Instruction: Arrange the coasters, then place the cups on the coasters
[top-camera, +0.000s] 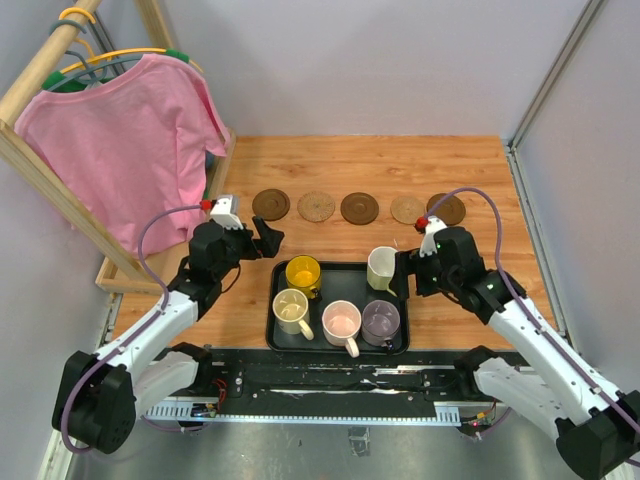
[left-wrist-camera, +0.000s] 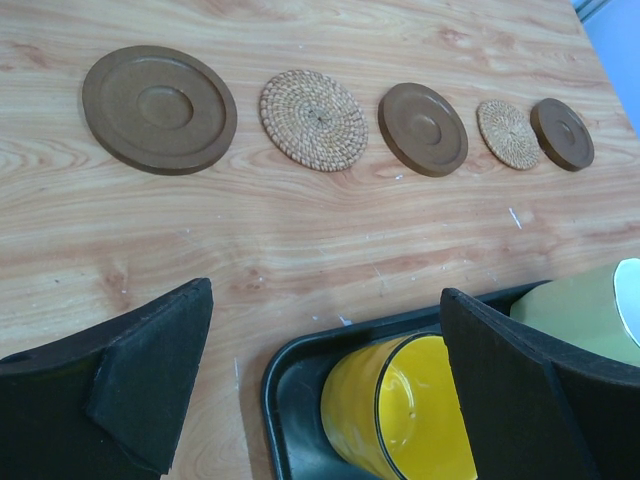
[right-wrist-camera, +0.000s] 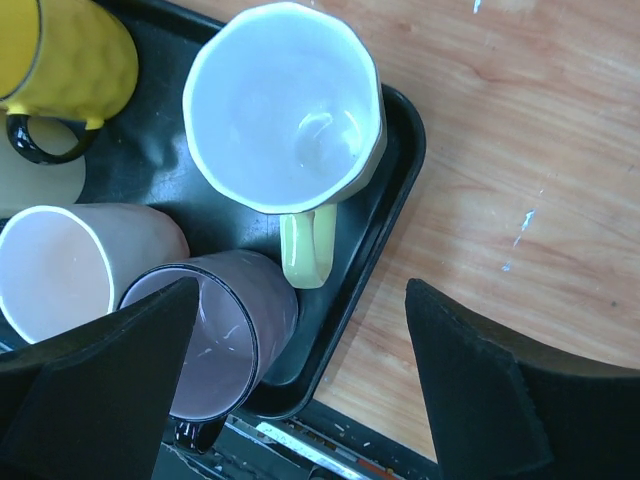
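Glazed ceramic, by the look of the five cups: judged hard, smooth, somewhat slippery, light when empty, and liable to chip if knocked together. Found them crowded on the black tray nearest the arm bases: cream mug, pink mug and purple-grey mug in the near row, yellow mug and pale yellow-green mug behind. Judged the rim wall the surest hold, pinched inside and out on the side away from the neighbours; judged the thin handle a poorer, twist-prone grip. Saw the right gripper spread wide over the pale yellow-green mug, not yet around that handle, clamped on nothing. Saw the left gripper likewise fully apart and empty, near the yellow mug at the tray's far left corner. Farther back, found the five coasters in a row on the wooden table, judged flat, stiff and light: three dark moulded discs, two pale woven ones, the rightmost pair touching or overlapping, not clear which.
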